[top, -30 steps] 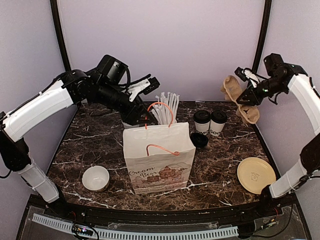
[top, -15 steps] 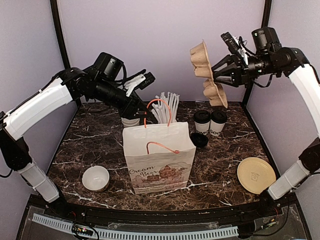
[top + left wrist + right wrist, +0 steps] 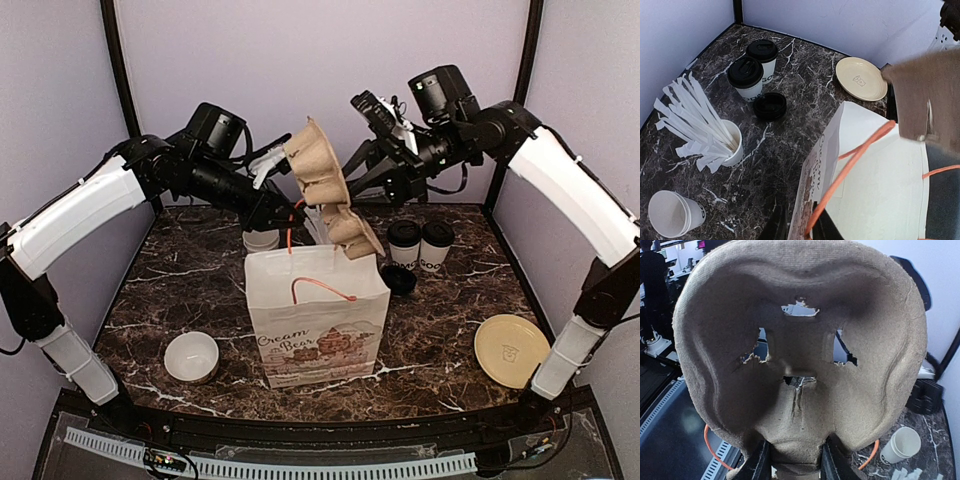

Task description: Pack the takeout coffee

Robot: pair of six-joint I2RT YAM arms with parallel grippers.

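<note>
cup carrier [image 3: 322, 180] tilted above paper bag [image 3: 318, 320]; white bowl [image 3: 191, 357] front left.

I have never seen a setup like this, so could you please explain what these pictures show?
Two robot arms stand at the near edge of a marble table. One picture looks down from above and behind them; the other two come from cameras on each wrist. On the table stand a paper bag, two lidded coffee cups, a loose black lid, a white bowl, a yellow plate and a cup of straws. The right gripper clamps a cardboard cup carrier over the bag. The left gripper straddles the bag's orange handle; whether it pinches it is unclear.
</note>
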